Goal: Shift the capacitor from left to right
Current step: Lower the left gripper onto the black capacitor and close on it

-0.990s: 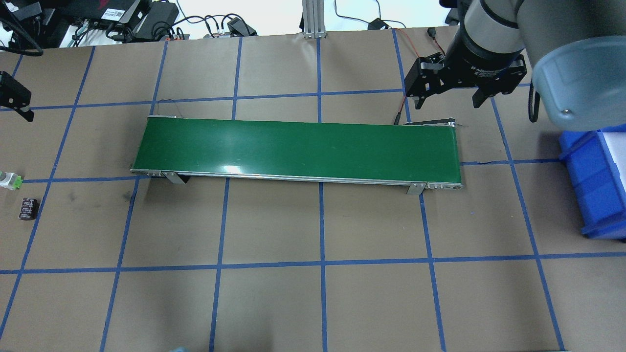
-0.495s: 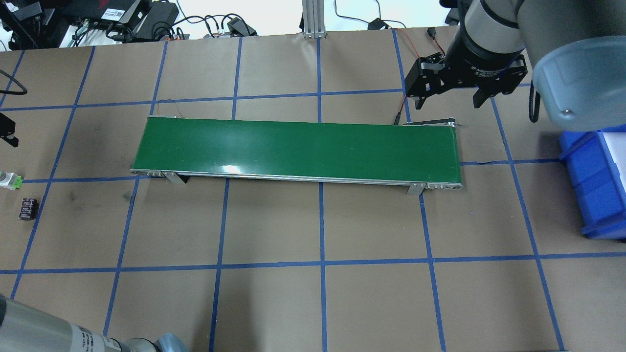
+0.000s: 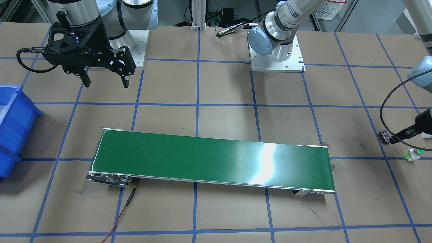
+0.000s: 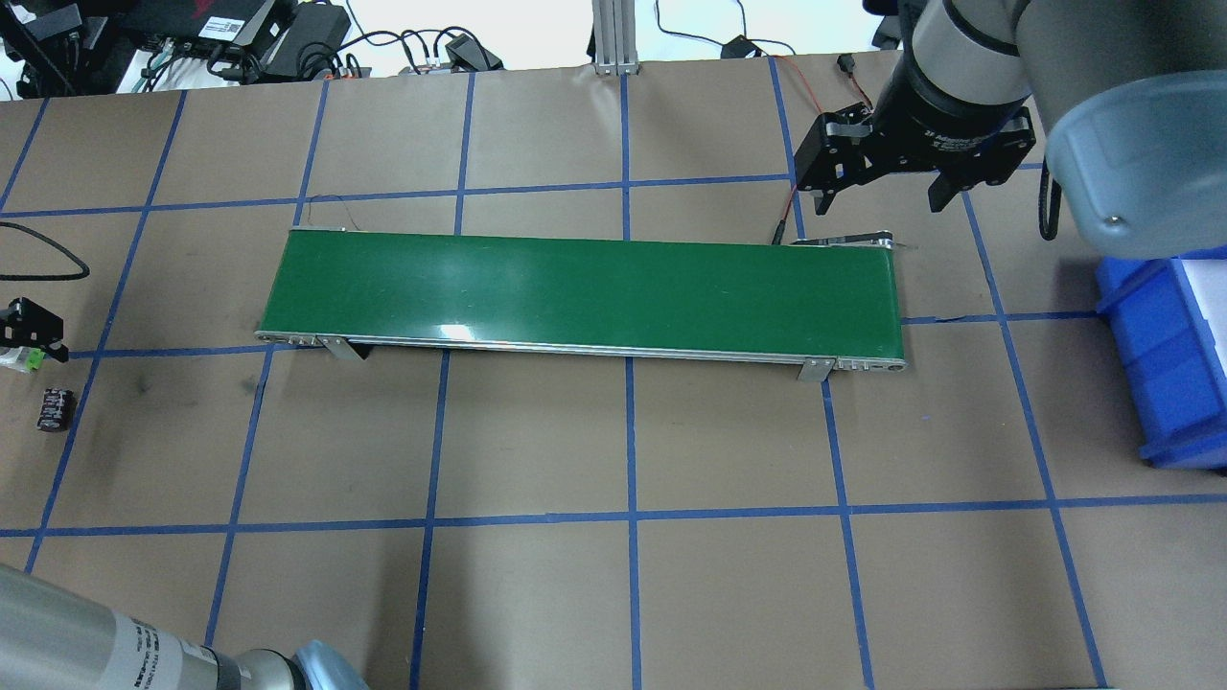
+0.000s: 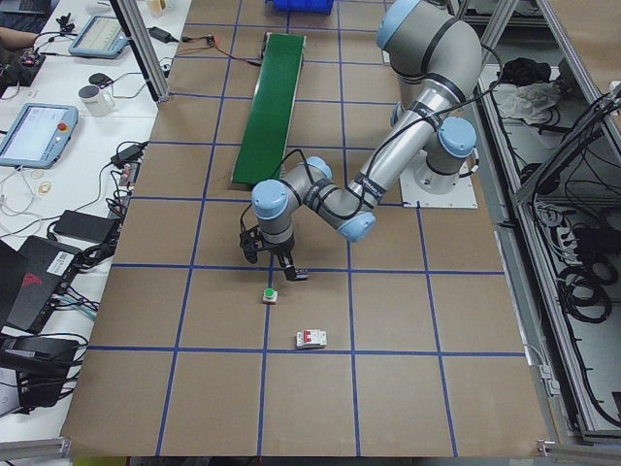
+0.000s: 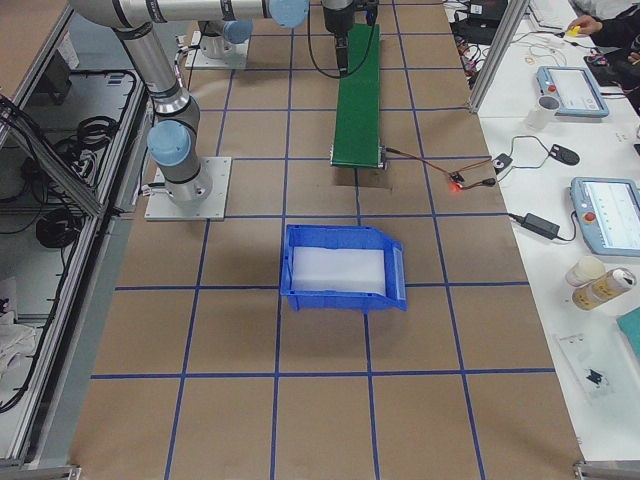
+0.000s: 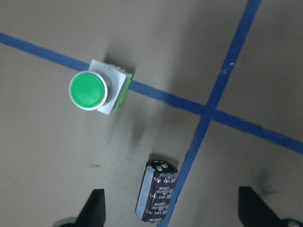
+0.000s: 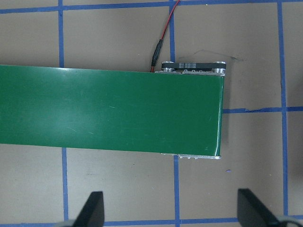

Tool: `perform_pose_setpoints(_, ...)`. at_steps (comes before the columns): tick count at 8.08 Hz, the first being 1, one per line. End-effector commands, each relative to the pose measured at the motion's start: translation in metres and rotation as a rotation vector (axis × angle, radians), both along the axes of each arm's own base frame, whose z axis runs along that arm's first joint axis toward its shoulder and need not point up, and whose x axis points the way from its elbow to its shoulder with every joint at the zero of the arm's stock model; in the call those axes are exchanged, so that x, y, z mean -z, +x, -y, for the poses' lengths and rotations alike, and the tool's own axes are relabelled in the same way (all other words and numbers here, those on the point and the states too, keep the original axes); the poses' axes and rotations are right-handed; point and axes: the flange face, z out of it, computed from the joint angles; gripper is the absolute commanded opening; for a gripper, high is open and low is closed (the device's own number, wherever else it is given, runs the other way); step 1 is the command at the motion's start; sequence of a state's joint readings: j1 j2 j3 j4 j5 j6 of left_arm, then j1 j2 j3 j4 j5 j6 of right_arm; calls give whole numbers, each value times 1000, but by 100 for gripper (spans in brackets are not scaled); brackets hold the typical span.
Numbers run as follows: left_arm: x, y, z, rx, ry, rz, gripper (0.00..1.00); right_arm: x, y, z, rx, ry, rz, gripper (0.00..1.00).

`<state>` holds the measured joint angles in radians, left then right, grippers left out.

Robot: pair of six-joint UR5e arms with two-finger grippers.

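capacitor (image 7: 157,197) lying beneath wide-spread left end effector (image 7: 173,209), not gripped

Counter (image 4: 537,431): brown paper w/ blue tape grid (image 4: 631,517). Green belt (image 4: 585,283) across the middle. Left end: capacitor (image 4: 55,409) on its side, touching a tape line; green-cap button (image 7: 97,91) just beside; white block (image 5: 310,338) near. Blue bin (image 4: 1165,374) at right end.

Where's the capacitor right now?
In the overhead view the capacitor lies on its side at the view's far left edge, beside a blue tape line, just nearer the camera than the green-capped button.
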<state>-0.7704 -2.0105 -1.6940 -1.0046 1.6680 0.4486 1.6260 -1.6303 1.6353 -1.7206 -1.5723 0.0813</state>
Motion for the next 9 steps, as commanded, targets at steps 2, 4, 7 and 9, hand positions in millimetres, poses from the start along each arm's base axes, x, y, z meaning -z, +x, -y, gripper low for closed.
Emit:
perform_pose_setpoints(2,38,2,-24,-1,22,-27,100,0,0,-1,0,0,-2,100)
perform_pose_setpoints(4,43,3,-23,9,29,-33,100,0,0,-1,0,1,0,100)
perform_pose_setpoints(7,65,4,-23,28,53,-63,100,0,-1,-1,2,2,-2,100)
perform_pose_setpoints(9,75,8,-24,51,64,-74,100,0,-1,-1,2,2,-2,100)
